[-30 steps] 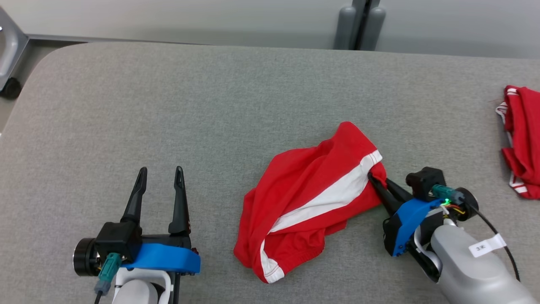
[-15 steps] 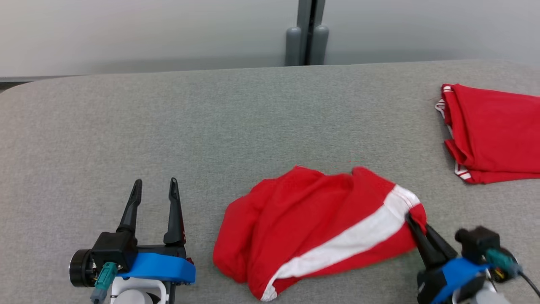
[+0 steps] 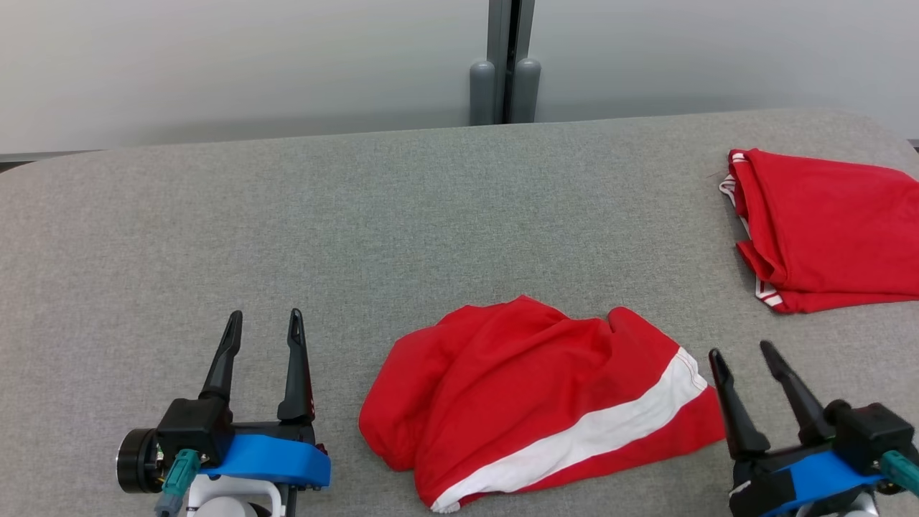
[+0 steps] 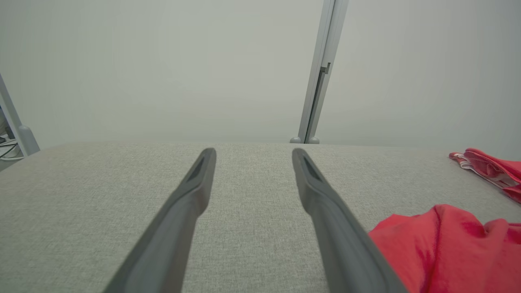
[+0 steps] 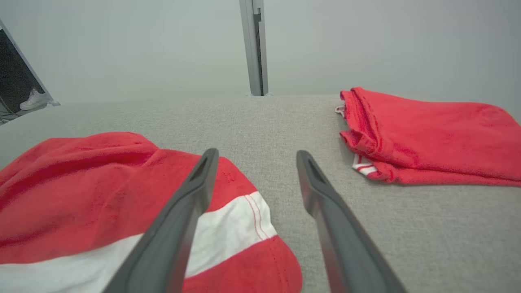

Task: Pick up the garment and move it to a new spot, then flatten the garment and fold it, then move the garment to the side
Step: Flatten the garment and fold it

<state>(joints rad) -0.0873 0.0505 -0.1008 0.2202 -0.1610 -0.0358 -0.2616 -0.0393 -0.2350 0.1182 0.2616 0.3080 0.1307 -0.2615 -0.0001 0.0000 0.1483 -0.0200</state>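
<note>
Head view: the red garment (image 3: 546,402) is seen lying in a loose, rumpled heap on the grey fabric-covered table (image 3: 359,215), near the front edge and between the two arms. A white band (image 3: 596,431) is seen running diagonally across it, ending at a stitched hem beside the right gripper (image 3: 740,350). The right gripper is held with its fingers spread and nothing between them. Its inner finger is placed just beside, possibly over, the hem; contact cannot be confirmed. The left gripper (image 3: 265,314) is likewise spread and empty, near the heap's left side but apart from it. A second red garment (image 3: 826,230), folded, is noted at the far right, well apart. The cloth is judged to be light, soft and limp: no shape is expected to be kept when it is lifted, and several layers are likely to be caught together. Sliding is thought unlikely on the textured cover, so bunching is expected if the heap is pushed. Hold is best taken at the stitched hem of the white band, where the edge is thicker and easily found, and at a matching edge on the left side, so that the cloth can be drawn flat between both grippers.
</note>
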